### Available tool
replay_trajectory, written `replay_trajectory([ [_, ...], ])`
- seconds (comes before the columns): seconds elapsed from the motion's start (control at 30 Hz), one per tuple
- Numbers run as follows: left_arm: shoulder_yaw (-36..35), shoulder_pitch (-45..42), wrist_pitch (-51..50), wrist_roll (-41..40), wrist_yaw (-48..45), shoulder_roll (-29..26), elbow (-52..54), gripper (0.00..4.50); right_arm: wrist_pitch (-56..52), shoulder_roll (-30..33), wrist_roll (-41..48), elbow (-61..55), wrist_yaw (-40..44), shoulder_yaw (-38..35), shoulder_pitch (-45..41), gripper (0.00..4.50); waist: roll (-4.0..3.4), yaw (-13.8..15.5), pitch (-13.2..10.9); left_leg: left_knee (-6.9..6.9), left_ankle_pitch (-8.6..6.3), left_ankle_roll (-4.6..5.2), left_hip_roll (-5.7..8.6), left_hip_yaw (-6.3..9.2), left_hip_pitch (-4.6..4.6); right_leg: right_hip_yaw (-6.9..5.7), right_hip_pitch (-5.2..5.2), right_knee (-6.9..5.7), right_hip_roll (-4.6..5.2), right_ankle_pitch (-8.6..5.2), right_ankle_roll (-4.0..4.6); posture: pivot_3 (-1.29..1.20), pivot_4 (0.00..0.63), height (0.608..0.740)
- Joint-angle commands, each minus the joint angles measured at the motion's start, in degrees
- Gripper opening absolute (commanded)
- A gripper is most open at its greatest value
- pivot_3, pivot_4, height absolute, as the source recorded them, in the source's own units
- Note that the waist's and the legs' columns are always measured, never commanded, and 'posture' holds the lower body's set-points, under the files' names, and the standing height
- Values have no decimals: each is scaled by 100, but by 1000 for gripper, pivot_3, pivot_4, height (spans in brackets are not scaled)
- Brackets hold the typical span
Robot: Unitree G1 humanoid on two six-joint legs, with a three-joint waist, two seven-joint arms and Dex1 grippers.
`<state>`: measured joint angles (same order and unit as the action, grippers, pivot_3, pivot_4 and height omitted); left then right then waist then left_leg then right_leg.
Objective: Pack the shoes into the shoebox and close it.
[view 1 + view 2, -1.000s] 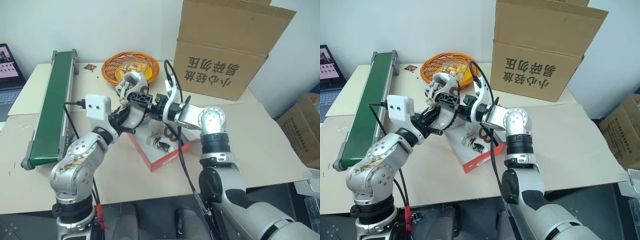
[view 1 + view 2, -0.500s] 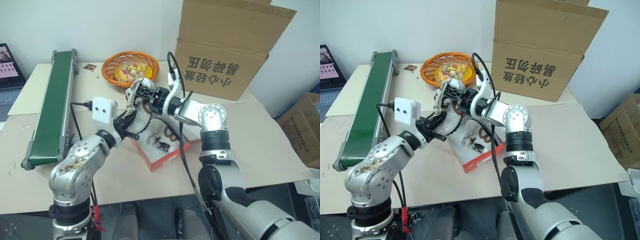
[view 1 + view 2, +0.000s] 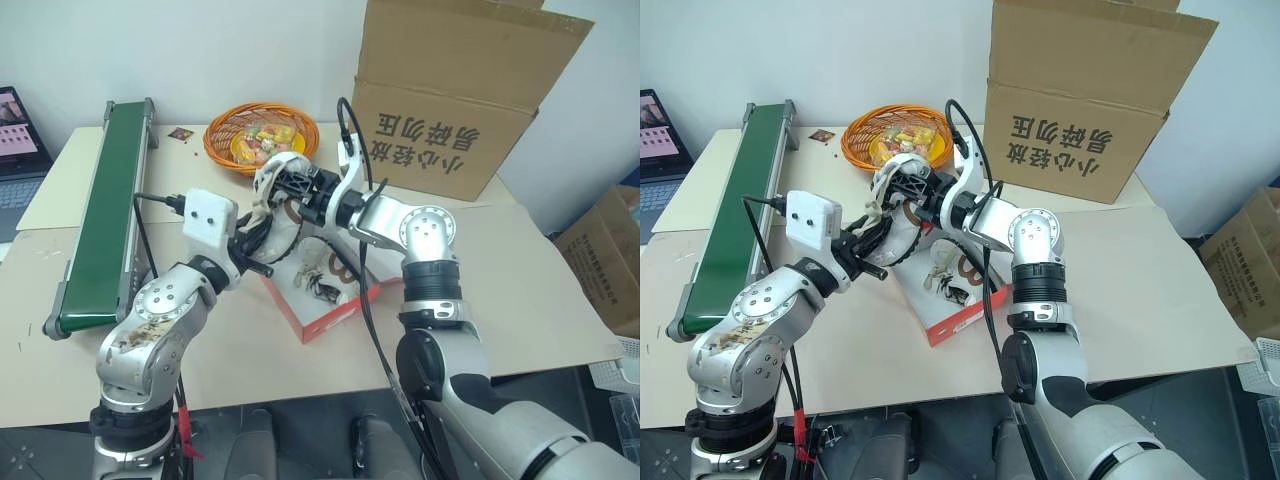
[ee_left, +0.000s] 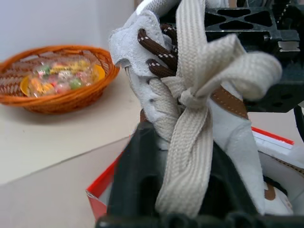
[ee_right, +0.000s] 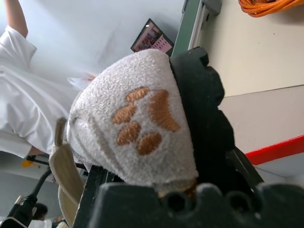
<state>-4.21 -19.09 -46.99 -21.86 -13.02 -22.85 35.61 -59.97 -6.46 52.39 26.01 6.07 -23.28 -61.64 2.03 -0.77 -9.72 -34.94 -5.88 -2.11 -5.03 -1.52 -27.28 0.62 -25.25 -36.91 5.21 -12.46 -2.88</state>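
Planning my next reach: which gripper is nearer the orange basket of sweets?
Right. The right gripper, shut on the shoe, sits just in front of the basket. The left gripper is lower, nearer the robot, by the red shoebox.

Beige table (image 3: 560, 300) against a white wall (image 3: 200, 50).

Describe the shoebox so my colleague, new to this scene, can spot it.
On the beige table, in front of the big brown carton and orange basket, lies the shoebox. It is flat, red outside, white inside, open.
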Motion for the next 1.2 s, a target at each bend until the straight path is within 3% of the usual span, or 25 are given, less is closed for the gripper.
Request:
replay_trajectory([
  [0.03, 237, 81, 279, 88, -210, -86, 187, 2213, 287, -424, 405, -256, -102, -167, -266, 1388, 0, 0, 0, 1, 0, 0, 0, 0, 0, 0, 0, 0, 0, 0, 0, 0, 150, 709],
  [0.27, 170, 40, 519, 164, -285, -160, 238, 2213, 994, -285, 235, 94, -572, -361, -328, 1388, 0, 4, 0, 0, 0, 0, 0, 0, 0, 0, 1, 1, 0, 0, 0, 0, 150, 709],
  [0.5, -358, 34, 417, -116, -543, -458, 415, 2213, 1840, 349, -354, 722, -579, -278, -547, 1388, -2, -12, -1, 6, 0, 1, 0, 0, 0, 1, -2, 7, -1, 0, -1, 0, 150, 709],
  [0.67, -1124, 1140, 407, -909, -2637, -2162, 689, 2213, 1116, 1208, -950, 451, 208, 645, -702, 1388, -19, -63, -12, 11, 0, 1, 0, -2, -3, 5, -9, 11, 0, -2, 1, 0, 150, 709],
  [0.77, -1582, 1686, 298, -1338, -3408, -2876, 670, 2213, 255, 1603, -922, 340, 637, 1013, -891, 1388, -38, -73, -26, 15, -1, 0, -1, -4, -6, 4, -20, 10, 5, -22, 42, 0, 150, 709],
  [1.0, -1535, 1619, 864, -993, -3509, -3087, 92, 2213, -1047, 1986, -1281, -259, 1544, 2307, -923, 1388, -42, -84, -28, 21, -5, -6, -1, -5, -4, 4, -30, 12, 5, -24, 43, 0, 150, 709],
  [1.2, -1204, 1485, 997, -888, -3364, -2983, 110, 2213, -893, 2049, -1993, -209, 2507, 3669, -915, 1388, -41, -57, -28, 21, -3, -3, -1, -11, -11, 8, -41, 9, 4, -21, 48, 0, 150, 709],
])
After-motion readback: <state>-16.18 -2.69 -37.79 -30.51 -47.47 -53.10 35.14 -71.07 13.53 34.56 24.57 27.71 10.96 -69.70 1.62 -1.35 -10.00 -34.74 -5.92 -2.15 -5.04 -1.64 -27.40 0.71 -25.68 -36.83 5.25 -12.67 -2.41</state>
